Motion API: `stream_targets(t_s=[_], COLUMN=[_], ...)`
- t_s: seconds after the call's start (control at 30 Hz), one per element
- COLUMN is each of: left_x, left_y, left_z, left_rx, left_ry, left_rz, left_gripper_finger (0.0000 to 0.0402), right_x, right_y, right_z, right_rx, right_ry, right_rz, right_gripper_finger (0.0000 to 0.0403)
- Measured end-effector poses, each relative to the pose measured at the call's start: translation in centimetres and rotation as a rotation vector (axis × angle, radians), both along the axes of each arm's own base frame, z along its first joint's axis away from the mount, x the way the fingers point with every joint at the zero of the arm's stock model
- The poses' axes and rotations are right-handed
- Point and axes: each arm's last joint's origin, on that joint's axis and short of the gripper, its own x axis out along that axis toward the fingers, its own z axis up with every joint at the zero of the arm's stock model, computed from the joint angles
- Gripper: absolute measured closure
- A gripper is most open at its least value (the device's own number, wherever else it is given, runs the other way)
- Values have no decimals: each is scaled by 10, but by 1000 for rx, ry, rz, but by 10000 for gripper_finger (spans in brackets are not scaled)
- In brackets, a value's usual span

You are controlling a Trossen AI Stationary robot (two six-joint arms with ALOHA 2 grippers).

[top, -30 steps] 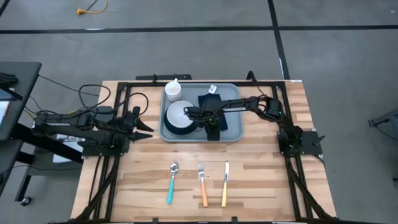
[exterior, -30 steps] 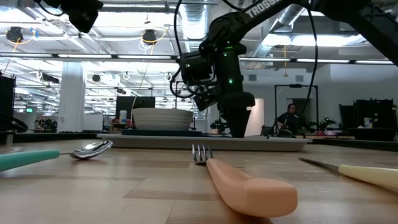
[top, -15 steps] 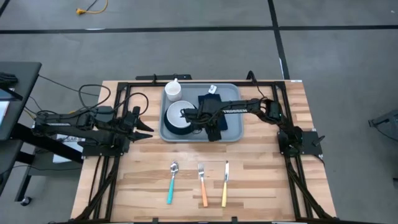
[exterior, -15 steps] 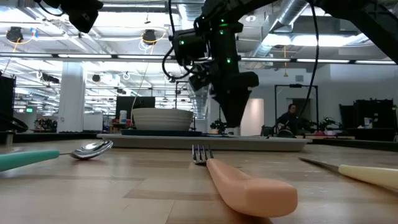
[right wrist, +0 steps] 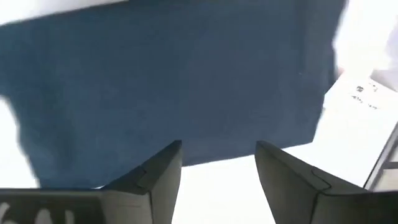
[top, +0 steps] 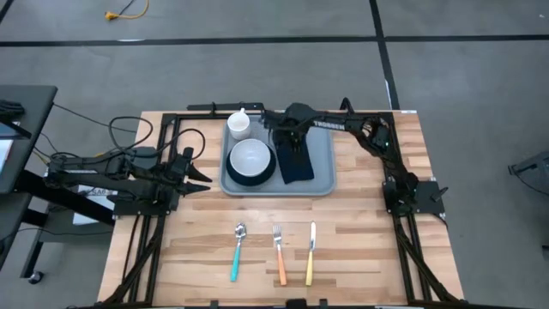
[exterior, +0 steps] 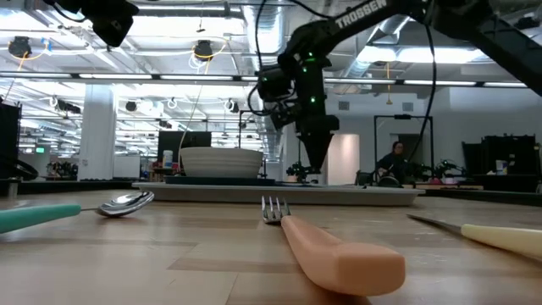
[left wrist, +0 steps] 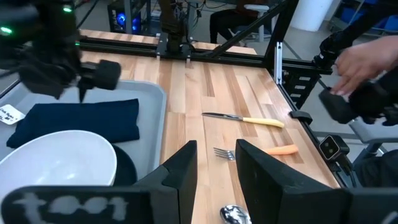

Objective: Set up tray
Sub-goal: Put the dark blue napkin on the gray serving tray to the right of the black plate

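Observation:
The pale grey-blue tray [top: 322, 176] lies at the table's far middle. On it a white bowl [top: 250, 157] sits on a dark teal plate [top: 243, 178], a white cup [top: 238, 125] stands at the tray's far left corner, and a dark blue napkin [top: 297, 160] lies flat to the bowl's right. My right gripper [top: 290, 137] hangs open above the napkin's far end [right wrist: 186, 74], pointing down and touching nothing. It also shows in the low view [exterior: 315, 163]. My left gripper [top: 204, 173] waits open left of the tray.
A teal-handled spoon [top: 237, 251], an orange-handled fork [top: 279, 255] and a yellow-handled knife [top: 310, 254] lie side by side on the wood near the table's near edge. A white tag [right wrist: 360, 93] lies on the tray beside the napkin. A person's hand [left wrist: 367, 56] shows beyond the table.
My right gripper has left the spot beside the bowl. It rose, then swung toward the table's far edge, and now points down over the napkin's far end. Bowl, plate and cup have stayed where they were.

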Motion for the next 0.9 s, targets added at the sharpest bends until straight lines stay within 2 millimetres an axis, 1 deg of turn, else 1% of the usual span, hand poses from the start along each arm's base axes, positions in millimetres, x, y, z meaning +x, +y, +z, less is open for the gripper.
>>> stream_targets(t_s=[0.13, 0.27, 0.5, 0.63, 0.77, 0.9], left_x=[0, 0, 0, 0, 0, 0], left_y=[0, 0, 0, 0, 0, 0], left_z=[0, 0, 0, 0, 0, 0], left_rx=[0, 2, 1, 1, 1, 1], left_ry=[0, 0, 0, 0, 0, 0], left_rz=[1, 7, 7, 7, 7, 7], left_gripper_finger=[303, 303, 303, 303, 303, 303], right_x=[-6, -10, -6, -7, -10, -12], right_y=[-19, -30, -25, -19, -18, -22], right_z=[0, -1, -3, -16, -30, -33], right_rx=[59, 74, 71, 98, 112, 109], right_ry=[-56, -70, -82, -68, -57, -64], right_rz=[-66, -100, -58, -43, -44, -55], right_gripper_finger=[223, 232, 237, 237, 237, 237])
